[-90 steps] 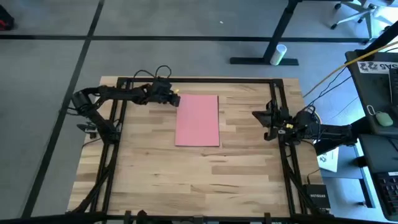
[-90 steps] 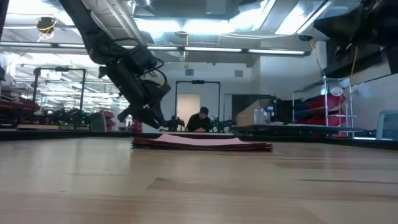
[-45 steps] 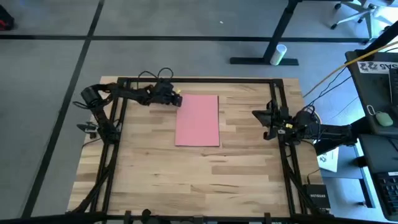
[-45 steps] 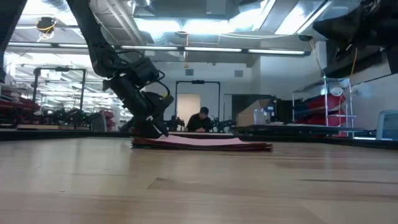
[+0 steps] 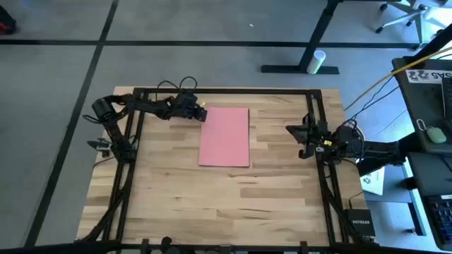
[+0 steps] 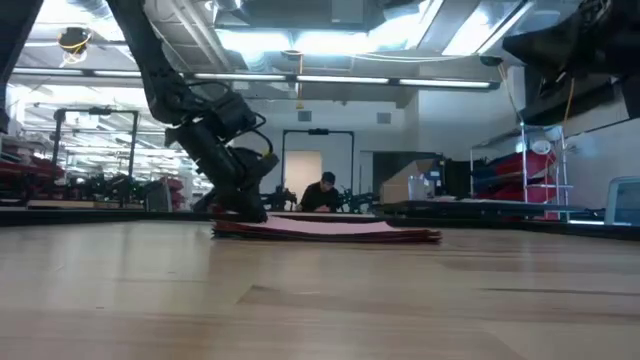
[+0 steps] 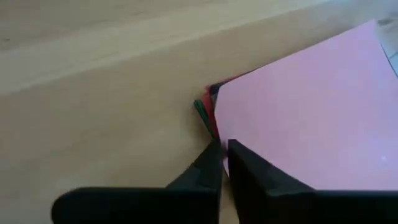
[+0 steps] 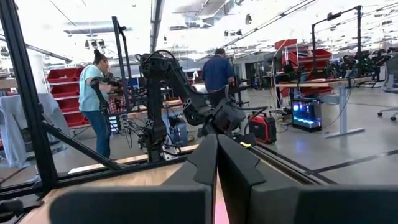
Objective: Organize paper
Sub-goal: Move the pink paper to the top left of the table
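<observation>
The paper (image 5: 224,136) lies as one stack on the far half of the wooden table (image 5: 212,204), a pink sheet on top; in the left wrist view the corners of red, green and dark sheets (image 7: 205,113) poke out from under the pink one, so the pile is not yet square. The left gripper (image 5: 197,111) sits low at the stack's far left corner, its fingers (image 7: 211,167) pinched nearly together with only a thin slit between them, tips right at the paper's edge and apparently holding nothing. The right gripper (image 5: 301,138) waits well off to the right by the frame, fingers clenched shut and clear of the sheets. The step in hand looks like nudging the stray corners back in line. To do it well, the closed tips should stay flat to the table and push gently toward the stack's middle, slowly enough that the lower sheets slide under the pink one rather than buckling, and without riding up over the top sheet
</observation>
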Motion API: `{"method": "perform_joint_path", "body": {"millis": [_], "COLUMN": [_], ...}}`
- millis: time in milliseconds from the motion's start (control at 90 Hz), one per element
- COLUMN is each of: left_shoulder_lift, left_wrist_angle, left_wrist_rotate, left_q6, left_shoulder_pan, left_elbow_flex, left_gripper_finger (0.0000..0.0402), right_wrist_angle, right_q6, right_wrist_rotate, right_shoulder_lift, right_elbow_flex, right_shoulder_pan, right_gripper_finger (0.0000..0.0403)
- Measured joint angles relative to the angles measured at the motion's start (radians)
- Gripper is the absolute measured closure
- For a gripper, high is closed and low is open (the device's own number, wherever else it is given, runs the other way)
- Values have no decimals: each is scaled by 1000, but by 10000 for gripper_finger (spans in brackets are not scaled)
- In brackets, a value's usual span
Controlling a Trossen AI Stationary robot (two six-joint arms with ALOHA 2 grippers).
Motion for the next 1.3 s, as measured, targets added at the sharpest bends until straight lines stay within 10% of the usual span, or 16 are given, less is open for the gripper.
{"method": "perform_joint_path", "body": {"millis": [611, 1300], "left_shoulder_lift": [-203, -92], "left_wrist_angle": [-214, -73], "left_wrist_rotate": [-35, -5], "left_q6": [79, -48], "left_shoulder_pan": [13, 17], "left_elbow_flex": [0, 0], "left_gripper_finger": [401, 401], "right_wrist_angle": [-11, -10], "right_q6": [-13, -37], "right_wrist_rotate": [0, 0], "right_shoulder_lift": [0, 0], "right_elbow_flex": [0, 0], "right_shoulder_pan": [0, 0], "right_gripper_finger": [402, 402]}}
